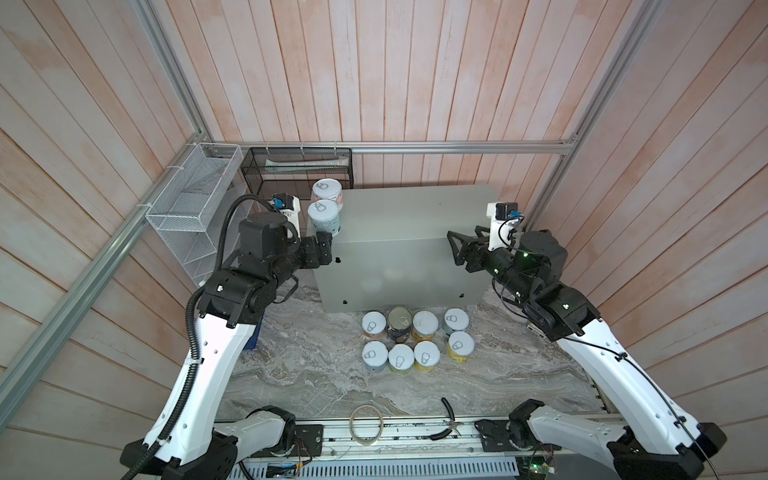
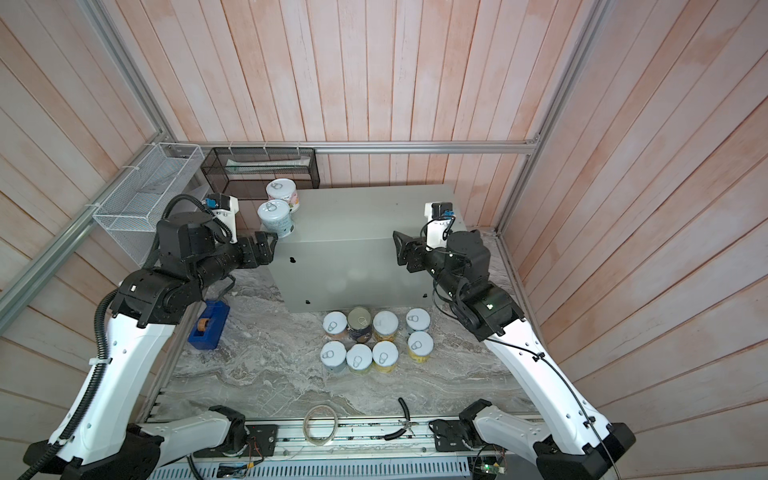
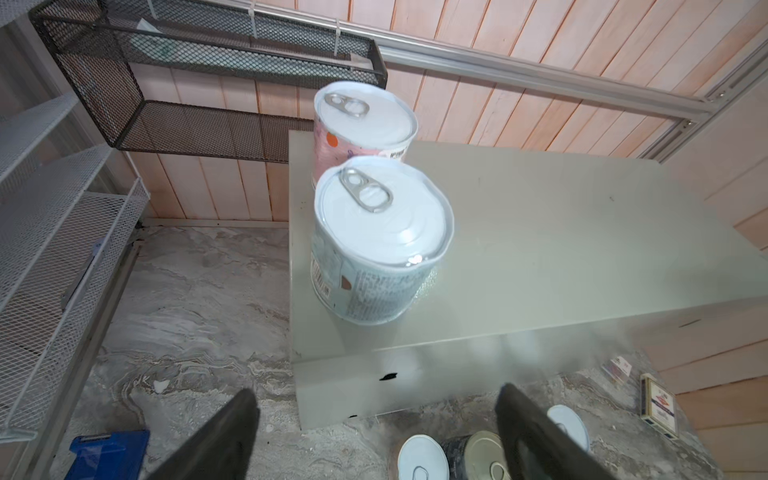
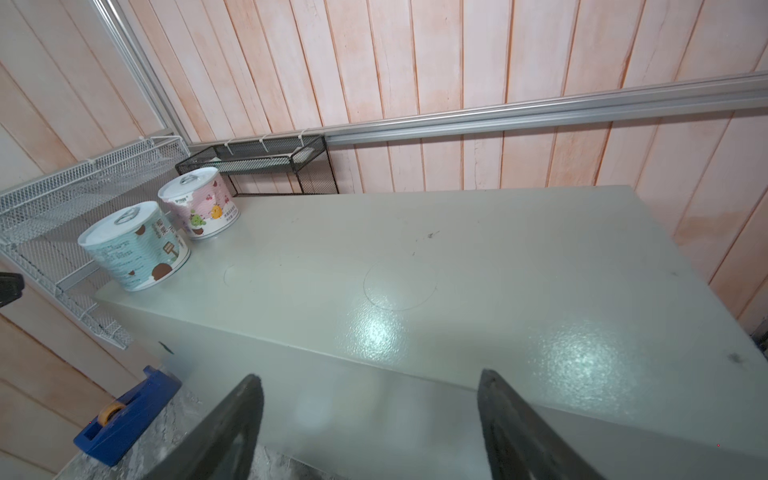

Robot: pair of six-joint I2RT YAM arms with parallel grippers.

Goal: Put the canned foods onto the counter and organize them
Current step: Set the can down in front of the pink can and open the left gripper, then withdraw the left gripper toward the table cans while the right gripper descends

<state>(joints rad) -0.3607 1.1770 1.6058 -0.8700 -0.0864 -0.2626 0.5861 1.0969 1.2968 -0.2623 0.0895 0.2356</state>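
Observation:
The counter [image 1: 415, 220] is a pale grey-green box in the middle. Two canned foods stand on its left edge: a teal can [image 1: 324, 216] in front and a pink can [image 1: 327, 192] right behind it. Several more cans [image 1: 415, 340] stand in two rows on the marble surface before the counter, a dark one [image 1: 400, 328] among them. My left gripper [image 1: 324, 245] hovers at the counter's front left corner, just short of the teal can [image 3: 380, 241], open and empty. At the counter's right front edge my right gripper [image 1: 455, 245] is open with nothing between its fingers.
A white wire basket [image 1: 191, 208] and a black mesh shelf [image 1: 299, 166] hang at the back left. A blue tape dispenser [image 2: 208, 324] lies left of the counter. A tape roll ring [image 1: 366, 424] and pliers [image 1: 446, 419] lie at the front edge.

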